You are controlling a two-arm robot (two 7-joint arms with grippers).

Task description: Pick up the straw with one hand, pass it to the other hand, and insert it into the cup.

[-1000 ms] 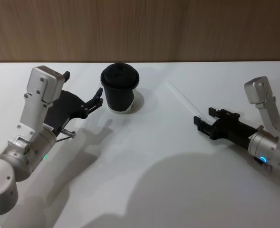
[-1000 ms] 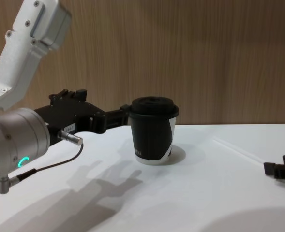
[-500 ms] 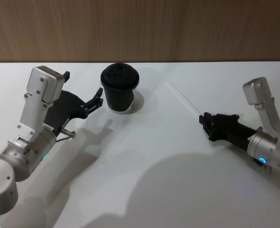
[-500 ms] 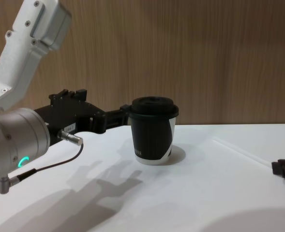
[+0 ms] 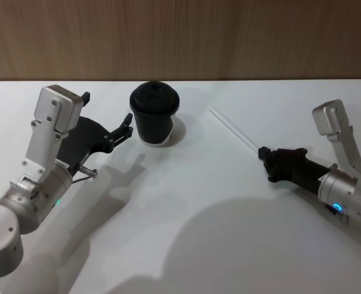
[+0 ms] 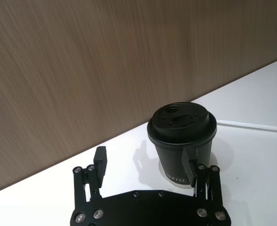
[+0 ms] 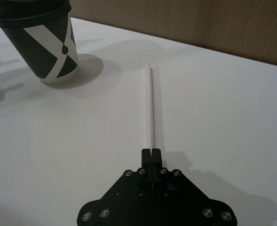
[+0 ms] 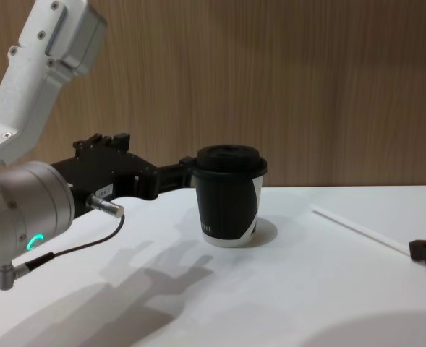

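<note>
The white straw [image 5: 234, 129] stretches across the table right of the cup, and its near end sits between the fingers of my right gripper [image 5: 263, 153], which is shut on it. The right wrist view has the straw [image 7: 151, 106] running straight out from the closed fingertips [image 7: 151, 153]. In the chest view the straw [image 8: 361, 229] lies low over the table. The black lidded cup [image 5: 154, 114] stands upright at the back centre. My left gripper [image 5: 106, 110] is open just left of the cup, one fingertip [image 6: 188, 161] close to the cup [image 6: 181, 136] wall.
The white table [image 5: 186, 202] ends at a wooden wall [image 5: 180, 37] right behind the cup. Both arms cast broad shadows on the front half of the table. Free surface lies between the cup and the right gripper.
My right gripper, open a second ago, has shut on the straw's near end. The straw's far end has shifted slightly. The left arm and the cup have stayed still.
</note>
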